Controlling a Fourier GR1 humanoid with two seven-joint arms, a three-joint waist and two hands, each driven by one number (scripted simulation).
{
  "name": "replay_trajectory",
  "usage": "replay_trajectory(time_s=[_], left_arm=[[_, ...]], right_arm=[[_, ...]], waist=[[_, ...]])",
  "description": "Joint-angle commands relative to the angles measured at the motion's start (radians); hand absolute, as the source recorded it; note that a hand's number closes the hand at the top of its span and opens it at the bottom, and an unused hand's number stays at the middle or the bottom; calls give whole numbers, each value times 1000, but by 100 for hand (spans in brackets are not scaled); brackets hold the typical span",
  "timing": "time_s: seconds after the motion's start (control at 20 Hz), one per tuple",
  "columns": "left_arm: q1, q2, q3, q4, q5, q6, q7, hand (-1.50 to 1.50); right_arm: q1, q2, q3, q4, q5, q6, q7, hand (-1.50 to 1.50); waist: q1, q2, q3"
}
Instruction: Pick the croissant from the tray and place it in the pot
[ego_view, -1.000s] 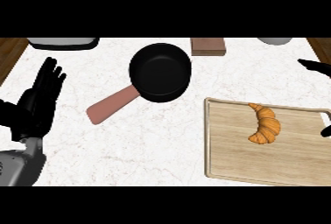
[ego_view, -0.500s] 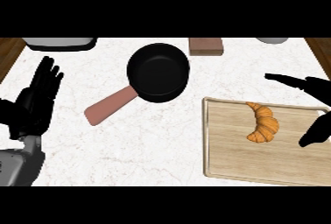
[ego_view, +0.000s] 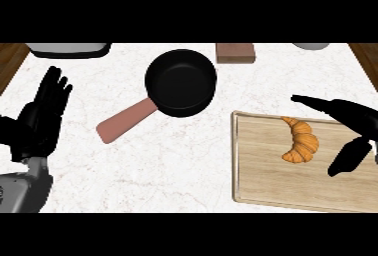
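**A:** What is laid out on the counter?

**B:** A white marbled counter (ego_view: 192, 170) is seen from steeply above. A wooden tray (ego_view: 266, 175) lies at the lower right, and the croissant (ego_view: 301, 142) rests on its upper part, curved and golden. The pot (ego_view: 181, 82), black and round with a reddish handle (ego_view: 125, 122) pointing down and to the left, is set close to the tray, up and to the left of it.

**A:** Where are the hands?

**B:** The right hand (ego_view: 353, 122) is found at the right edge, just beside the croissant. Its fingers are spread wide: some are stretched out above the pastry's top end, and the thumb (ego_view: 348, 157) hangs lower, to the pastry's right. Nothing is held; no contact with the croissant can be made out. The left hand (ego_view: 40, 120) is shown at the left edge, fingers straight and pointing up, at rest.

**A:** What could go wrong from here?

**B:** The pick is judged not yet made. The croissant is curved and probably light, so it could be nudged across the smooth tray if one side is touched before the other. If only the narrow tip is caught, it may be tilted or lost during the carry. The pot's rim could also be clipped on the way in, though only a short move across the counter is required.

**A:** Anything else nearby?

**B:** A brown block (ego_view: 235, 52) sits near the top edge, beyond the pot.
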Motion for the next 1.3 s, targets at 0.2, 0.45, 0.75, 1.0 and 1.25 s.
replay_trajectory(time_s=[0.2,0.45,0.75,1.0,1.25], left_arm=[[-3,-15,41,-8,-38,-45,16,0],[-24,-35,80,-11,-39,-73,48,0],[63,-71,81,-63,-71,-86,0,0],[15,-84,86,-66,-101,-86,45,0],[16,-67,109,-79,-94,-98,52,0]], right_arm=[[-22,116,4,108,174,-65,-22,-150],[0,133,-51,73,199,-33,-48,-150],[-19,134,-57,226,311,-86,-134,-150],[-45,175,-86,297,352,-100,-162,-150],[0,158,1,244,436,-187,-307,150]], waist=[[4,1,0],[0,0,0],[5,1,0],[5,1,0],[4,0,1]])
